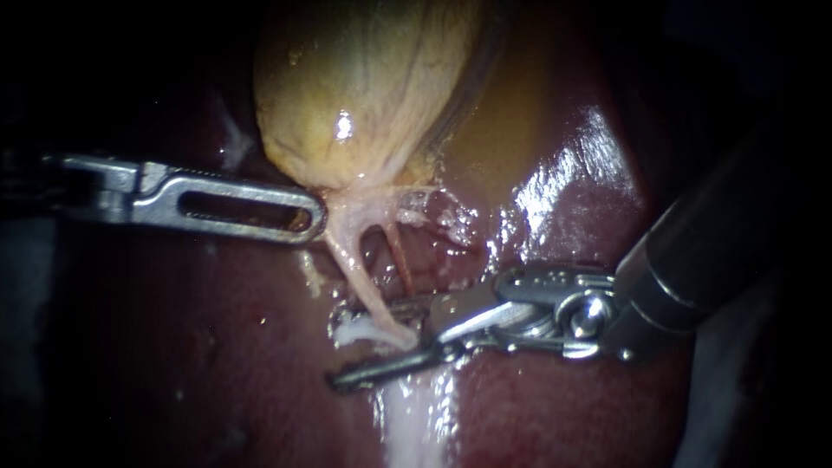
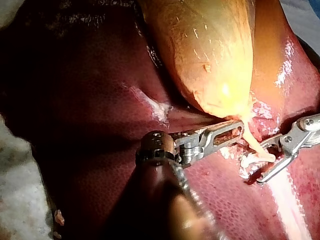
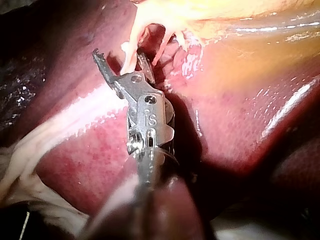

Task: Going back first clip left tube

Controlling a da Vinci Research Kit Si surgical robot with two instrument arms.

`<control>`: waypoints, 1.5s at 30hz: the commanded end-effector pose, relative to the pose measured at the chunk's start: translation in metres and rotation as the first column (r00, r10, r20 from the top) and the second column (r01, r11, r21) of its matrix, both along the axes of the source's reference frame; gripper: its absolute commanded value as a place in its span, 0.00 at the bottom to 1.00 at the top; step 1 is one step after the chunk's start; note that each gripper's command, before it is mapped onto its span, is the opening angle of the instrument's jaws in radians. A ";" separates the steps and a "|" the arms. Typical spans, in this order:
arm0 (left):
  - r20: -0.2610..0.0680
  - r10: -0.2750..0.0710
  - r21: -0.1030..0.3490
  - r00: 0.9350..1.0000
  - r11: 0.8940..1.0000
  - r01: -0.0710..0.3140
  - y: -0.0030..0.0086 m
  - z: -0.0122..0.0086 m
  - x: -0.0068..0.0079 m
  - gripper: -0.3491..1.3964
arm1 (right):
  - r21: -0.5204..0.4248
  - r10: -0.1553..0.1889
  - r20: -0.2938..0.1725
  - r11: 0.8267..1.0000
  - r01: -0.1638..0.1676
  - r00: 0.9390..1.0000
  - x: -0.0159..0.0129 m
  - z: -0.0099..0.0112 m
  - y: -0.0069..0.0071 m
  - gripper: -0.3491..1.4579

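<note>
The yellow gallbladder (image 1: 364, 95) lies on the dark red liver (image 1: 217, 347). Two tubes run down from its neck: a pale left tube (image 1: 357, 264) and a thinner reddish right tube (image 1: 401, 260). My left instrument (image 1: 314, 217) reaches in flat, its slotted jaws shut on the pale tissue at the gallbladder's neck (image 2: 239, 127). My right instrument (image 1: 347, 347) has open jaws straddling the lower end of the left tube (image 3: 127, 57). A small white piece (image 1: 357, 330), seemingly a clip, sits on the tube there, between the jaws (image 2: 250, 161).
A pale white band (image 1: 416, 416) runs down the liver below the right instrument. Wet glistening liver (image 1: 581, 182) rises to the right of the tubes. White gauze (image 3: 30, 195) lies at the liver's edge beside my right instrument's shaft.
</note>
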State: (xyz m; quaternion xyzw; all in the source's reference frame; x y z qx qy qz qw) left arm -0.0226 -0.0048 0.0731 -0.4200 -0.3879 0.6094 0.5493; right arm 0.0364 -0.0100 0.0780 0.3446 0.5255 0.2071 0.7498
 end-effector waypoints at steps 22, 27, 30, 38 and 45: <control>0.000 0.001 0.000 1.000 1.000 -0.001 0.0000 -0.0002 0.0003 0.00 | -0.018 -0.013 -0.013 1.000 0.013 1.000 -0.0027 -0.0011 0.0007 0.47; 0.001 0.001 0.000 1.000 1.000 -0.001 0.0000 -0.0002 0.0003 0.00 | -0.092 -0.034 -0.038 0.995 0.030 0.999 -0.0046 -0.0023 0.0018 0.47; 0.000 0.001 0.000 1.000 1.000 -0.001 0.0000 -0.0001 0.0003 0.00 | -0.116 -0.033 -0.042 0.993 0.028 0.999 -0.0057 -0.0033 0.0025 0.47; 0.000 0.001 -0.001 1.000 1.000 -0.001 -0.0001 -0.0001 0.0003 0.00 | -0.174 -0.049 -0.061 0.984 0.038 0.997 -0.0085 -0.0059 0.0039 0.47; 0.000 0.001 -0.001 1.000 1.000 -0.001 -0.0001 0.0000 0.0003 0.00 | -0.214 -0.039 -0.059 0.977 0.025 0.997 -0.0113 -0.0079 0.0057 0.47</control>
